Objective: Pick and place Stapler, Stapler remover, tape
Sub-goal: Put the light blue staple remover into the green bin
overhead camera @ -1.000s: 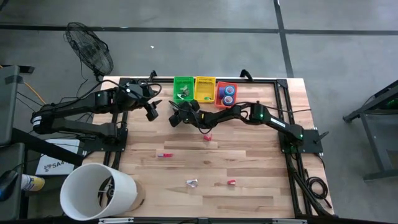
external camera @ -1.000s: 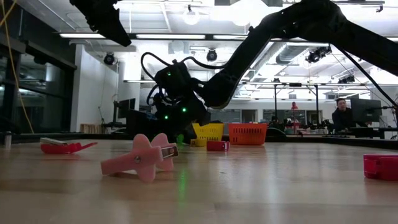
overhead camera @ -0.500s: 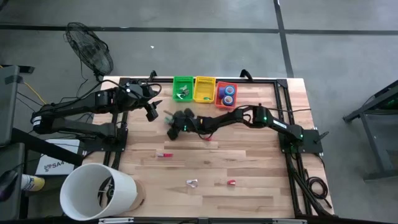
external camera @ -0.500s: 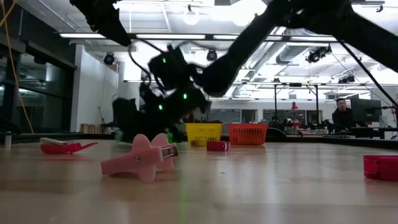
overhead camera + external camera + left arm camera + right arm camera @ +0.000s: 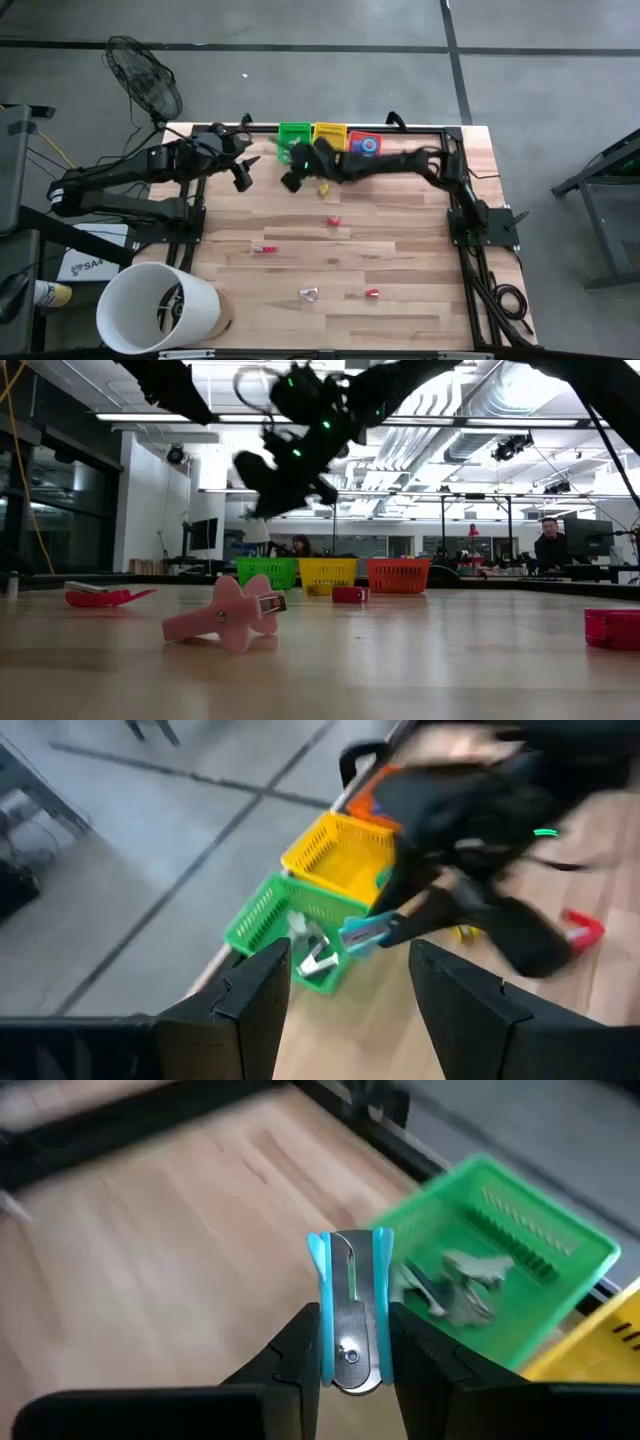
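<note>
Wooden tabletop (image 5: 400, 260) with black edge rails, grey floor around it.

Right gripper (image 5: 292, 172): upper centre of the high view, raised off the tabletop just in front of the green basket (image 5: 294, 140); jaws clenched on a blue-handled staple remover (image 5: 349, 1312), seen upright between them in the right wrist view.

Left gripper (image 5: 243, 172): upper left of the high view, near the tabletop's left rail; jaws released, holding nothing.

Baskets: green, yellow basket (image 5: 328, 136) and red basket (image 5: 364, 145) in a row at the top edge. Green basket holds silvery staple removers (image 5: 462, 1288). Red basket holds a blue tape roll (image 5: 370, 146).

Loose on the tabletop: pink staple remover (image 5: 226, 614), low-view foreground; red stapler (image 5: 333, 221), centre; red stapler (image 5: 264, 248), left of centre; red stapler (image 5: 372, 293), lower centre.

White bucket (image 5: 158, 308): lower left corner.
</note>
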Controlling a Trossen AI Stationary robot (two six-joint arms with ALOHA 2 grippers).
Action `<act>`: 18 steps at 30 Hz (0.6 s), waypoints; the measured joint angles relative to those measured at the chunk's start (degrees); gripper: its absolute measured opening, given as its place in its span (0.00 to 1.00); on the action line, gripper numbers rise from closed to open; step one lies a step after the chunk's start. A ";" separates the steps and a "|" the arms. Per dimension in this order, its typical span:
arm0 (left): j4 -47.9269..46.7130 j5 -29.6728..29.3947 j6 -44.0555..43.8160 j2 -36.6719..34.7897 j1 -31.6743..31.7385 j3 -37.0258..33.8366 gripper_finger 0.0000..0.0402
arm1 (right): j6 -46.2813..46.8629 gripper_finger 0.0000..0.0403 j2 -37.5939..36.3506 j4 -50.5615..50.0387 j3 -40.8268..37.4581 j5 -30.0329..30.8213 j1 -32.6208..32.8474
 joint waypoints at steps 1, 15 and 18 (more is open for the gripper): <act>0.94 -0.21 0.50 -0.35 0.00 0.00 0.50 | -1.12 0.21 -0.11 -1.36 0.00 -2.71 -1.55; 1.36 0.58 1.73 -2.57 0.00 0.00 0.50 | -10.24 0.21 -0.59 -4.64 0.00 -22.79 -14.78; 1.36 0.62 1.71 -2.60 0.00 0.00 0.50 | -10.07 0.21 -0.36 -2.16 0.00 -24.79 -15.35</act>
